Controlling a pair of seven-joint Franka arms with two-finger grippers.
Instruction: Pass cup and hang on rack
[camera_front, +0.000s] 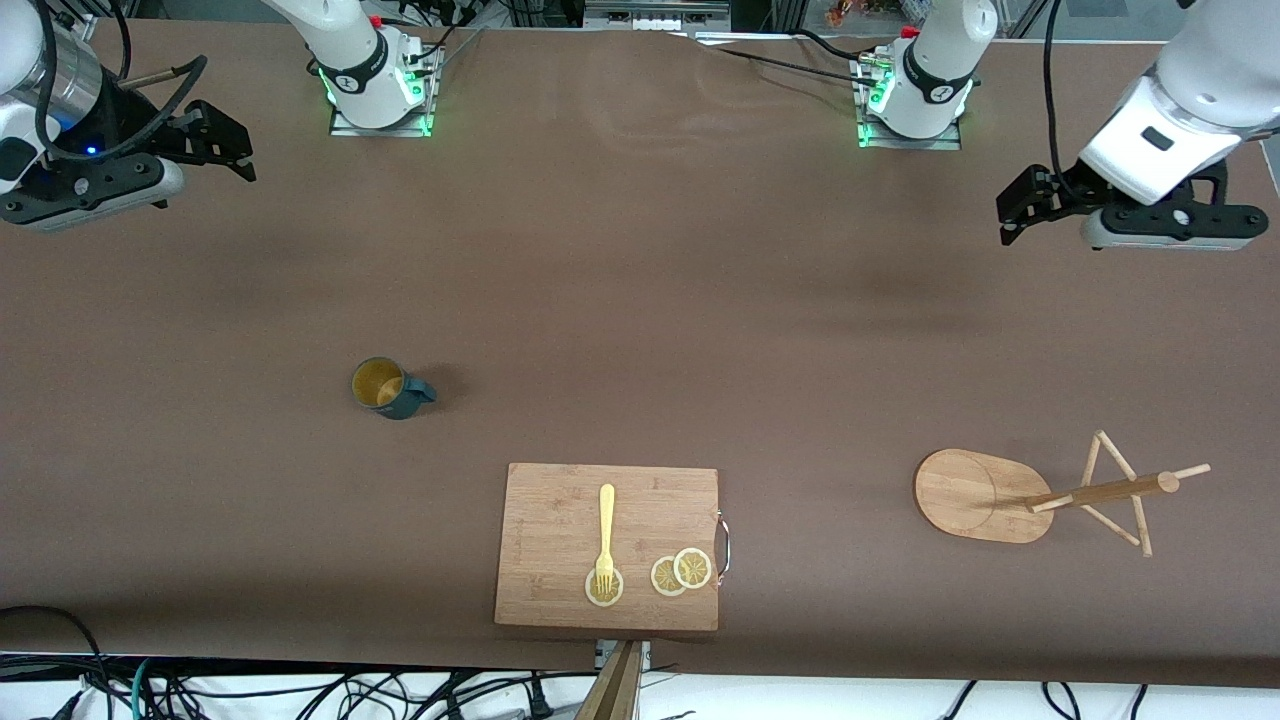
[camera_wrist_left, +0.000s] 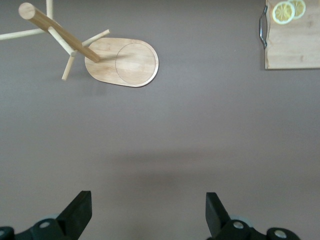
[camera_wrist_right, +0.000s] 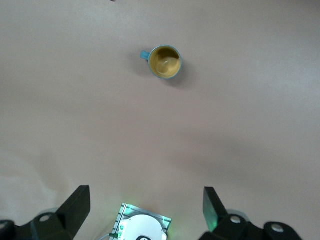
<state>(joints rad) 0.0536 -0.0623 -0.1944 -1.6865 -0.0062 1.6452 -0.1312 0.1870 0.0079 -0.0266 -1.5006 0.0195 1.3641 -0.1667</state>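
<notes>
The dark teal cup (camera_front: 385, 387) stands upright on the brown table toward the right arm's end, its tan inside showing and its handle pointing toward the table's middle. The right wrist view also shows the cup (camera_wrist_right: 165, 61). My right gripper (camera_front: 235, 145) hangs open and empty over the table at the right arm's end, well apart from the cup. The bamboo rack (camera_front: 975, 495) rests on its oval base toward the left arm's end, pole and pegs bare. My left gripper (camera_front: 1015, 210) hangs open and empty over the table there, with the rack (camera_wrist_left: 125, 62) ahead of its open fingers (camera_wrist_left: 80, 205).
A wooden cutting board (camera_front: 560, 520) lies near the table's front edge between cup and rack. It carries a yellow fork (camera_front: 606, 530) and lemon slices (camera_front: 680, 572). The arms' bases (camera_front: 375, 80) (camera_front: 915, 90) stand along the table's back edge.
</notes>
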